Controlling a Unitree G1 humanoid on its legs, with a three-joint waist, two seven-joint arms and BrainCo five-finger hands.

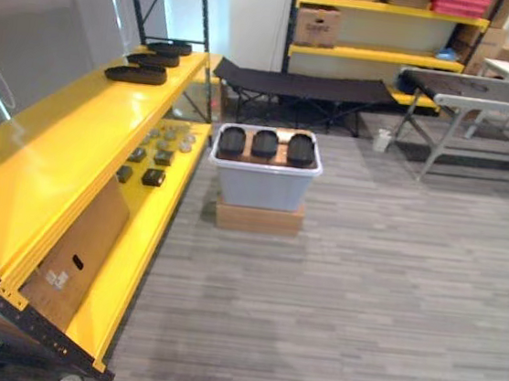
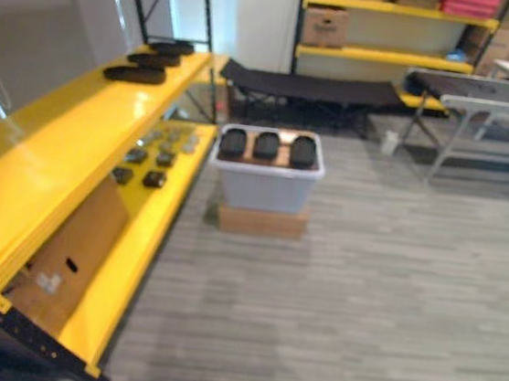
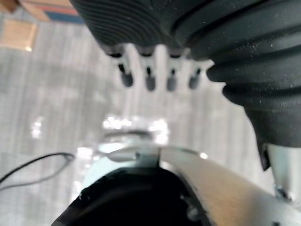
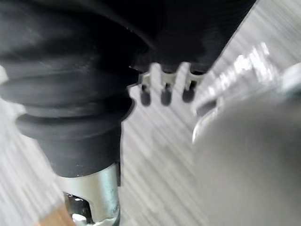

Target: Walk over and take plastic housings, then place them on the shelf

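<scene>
Three black plastic housings (image 1: 264, 144) lie side by side in a pale grey bin (image 1: 262, 187), which stands on a flat cardboard box (image 1: 259, 219) some way ahead on the floor. More black housings (image 1: 137, 73) rest at the far end of the yellow shelf's top board (image 1: 66, 151) on my left. My left hand (image 3: 148, 77) hangs over the grey floor, fingers relaxed and holding nothing. My right hand (image 4: 164, 92) hangs the same way, with nothing in it.
The shelf's lower board carries several small dark and grey parts (image 1: 153, 177); a cardboard sheet (image 1: 78, 249) leans on it too. A black cot (image 1: 303, 86) stands behind the bin, a grey table (image 1: 486, 93) at the right, yellow racks with cartons (image 1: 317, 25) at the back.
</scene>
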